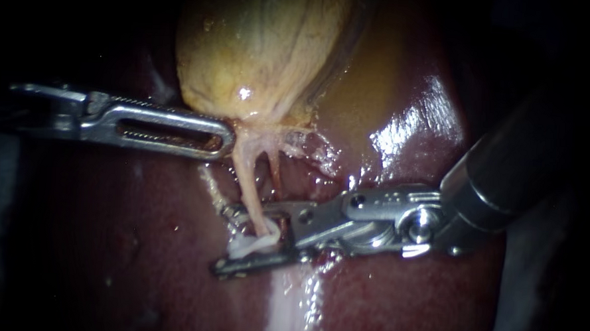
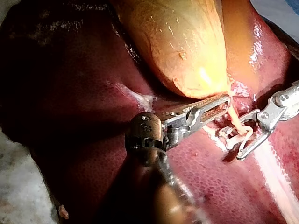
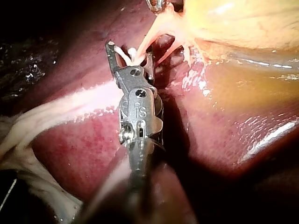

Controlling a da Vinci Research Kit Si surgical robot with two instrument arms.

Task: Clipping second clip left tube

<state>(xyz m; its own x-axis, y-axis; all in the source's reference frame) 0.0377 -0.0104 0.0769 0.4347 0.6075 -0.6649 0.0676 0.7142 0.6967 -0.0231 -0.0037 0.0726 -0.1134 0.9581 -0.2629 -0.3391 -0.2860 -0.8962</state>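
- The left tube is looking like a pale pink string. It's hanging off the gallbladder bottom and running down pretty straight.
- The white clip is curling round that tube's lower end and sitting between the right instrument's parted jaws, touching both.

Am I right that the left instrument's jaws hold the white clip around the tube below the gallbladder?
Not quite: the endoscope view shows it is the right instrument whose jaws hold the white clip around the tube below the gallbladder.
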